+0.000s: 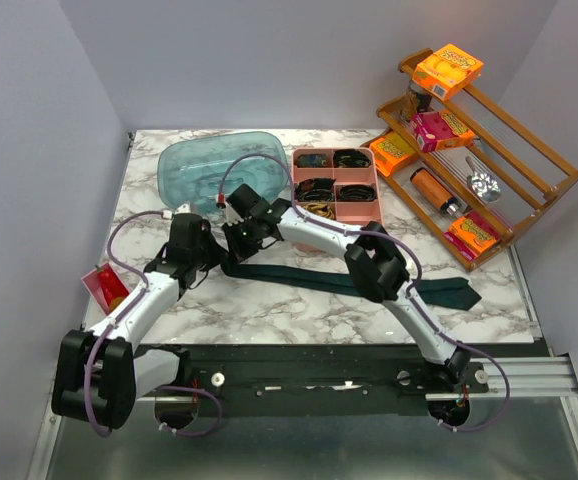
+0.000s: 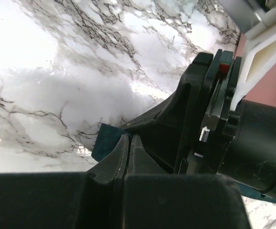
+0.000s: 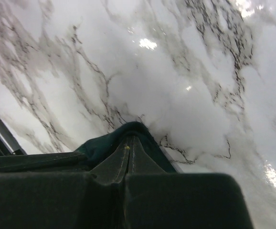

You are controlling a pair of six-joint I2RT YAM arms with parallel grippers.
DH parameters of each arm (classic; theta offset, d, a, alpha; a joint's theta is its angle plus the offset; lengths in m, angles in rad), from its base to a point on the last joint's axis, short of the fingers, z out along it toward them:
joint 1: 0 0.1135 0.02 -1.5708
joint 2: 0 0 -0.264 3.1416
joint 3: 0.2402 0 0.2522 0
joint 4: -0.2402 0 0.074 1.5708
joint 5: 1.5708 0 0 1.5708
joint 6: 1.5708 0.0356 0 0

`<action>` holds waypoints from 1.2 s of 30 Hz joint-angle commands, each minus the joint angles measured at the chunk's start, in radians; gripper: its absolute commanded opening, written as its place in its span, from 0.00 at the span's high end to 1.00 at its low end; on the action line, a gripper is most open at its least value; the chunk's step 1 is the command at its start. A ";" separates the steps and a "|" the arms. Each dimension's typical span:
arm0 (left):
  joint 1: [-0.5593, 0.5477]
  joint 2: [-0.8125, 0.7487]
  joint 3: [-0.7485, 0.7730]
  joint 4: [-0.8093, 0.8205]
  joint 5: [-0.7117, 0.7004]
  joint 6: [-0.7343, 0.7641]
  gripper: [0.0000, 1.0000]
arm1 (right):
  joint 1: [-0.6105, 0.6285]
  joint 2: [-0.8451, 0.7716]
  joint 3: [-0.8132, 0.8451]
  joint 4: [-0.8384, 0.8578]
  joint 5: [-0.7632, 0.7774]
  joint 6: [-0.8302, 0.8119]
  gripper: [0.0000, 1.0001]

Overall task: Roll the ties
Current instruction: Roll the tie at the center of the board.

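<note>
Right fingers [image 3: 114, 164] pinch the folded teal tie [image 3: 100, 147]; left fingers [image 2: 114, 160], closed, grip it too.

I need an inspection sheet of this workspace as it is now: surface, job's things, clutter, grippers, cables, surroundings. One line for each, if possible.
surface: marble table, no spill seen.
job's things: dark teal tie lying flat across the table; coiled ties in the pink tray.
clutter: blue-green plastic lid; red packet.
grippers: left gripper and right gripper both shut on the tie's left end.
cables: purple cables run along both arms.
surroundings: wooden rack holding orange boxes at the right; plain grey walls.
</note>
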 commanded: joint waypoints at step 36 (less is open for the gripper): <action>-0.039 0.005 0.103 -0.118 -0.199 0.089 1.00 | -0.063 -0.124 -0.093 -0.022 0.021 -0.044 0.96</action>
